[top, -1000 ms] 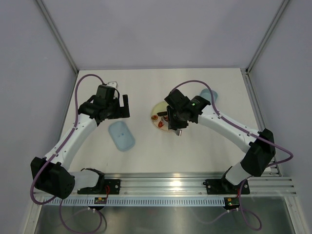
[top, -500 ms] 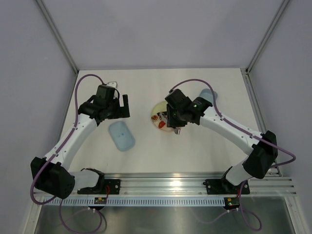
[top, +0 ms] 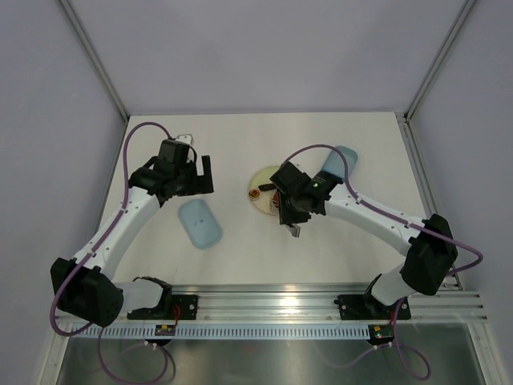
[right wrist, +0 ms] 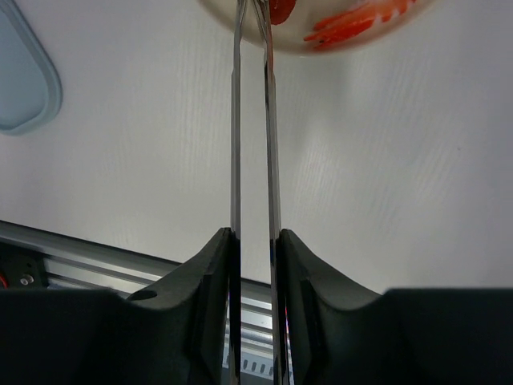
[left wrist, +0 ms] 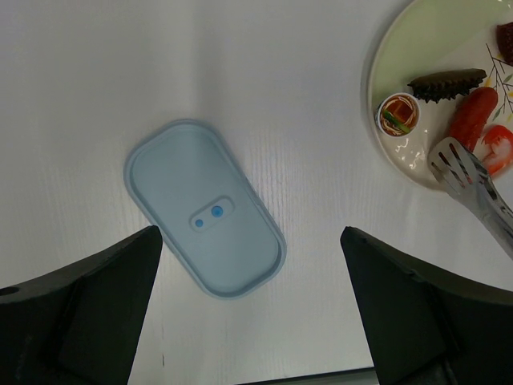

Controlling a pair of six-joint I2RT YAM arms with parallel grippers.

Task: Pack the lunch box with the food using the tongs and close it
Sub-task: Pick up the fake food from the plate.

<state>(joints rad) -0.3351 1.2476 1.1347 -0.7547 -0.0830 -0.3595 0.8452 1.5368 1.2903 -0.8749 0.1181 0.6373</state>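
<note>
My right gripper (top: 287,212) (right wrist: 255,241) is shut on the tongs (right wrist: 237,120), whose two blades run nearly parallel up to the pale-yellow plate (top: 258,178) (left wrist: 401,48). In the left wrist view the tongs' slotted tip (left wrist: 458,160) lies over the plate's near rim, beside a red sausage (left wrist: 473,119) and a shrimp (left wrist: 498,151). I cannot tell whether the tip holds anything. A dark brown piece (left wrist: 447,83) and a small round one (left wrist: 397,114) also lie on the plate. My left gripper (top: 204,176) (left wrist: 250,241) hangs open above a pale-blue lunch box piece (top: 199,223) (left wrist: 204,208).
A second pale-blue piece (top: 340,160) lies at the back right, partly behind the right arm. The aluminium rail (top: 272,303) runs along the near edge. Frame posts and grey walls close in the sides and back.
The right gripper has drawn back toward the near edge with the tongs, whose blades closed a little. The blue piece at the back right shows more. The left arm has not moved.
</note>
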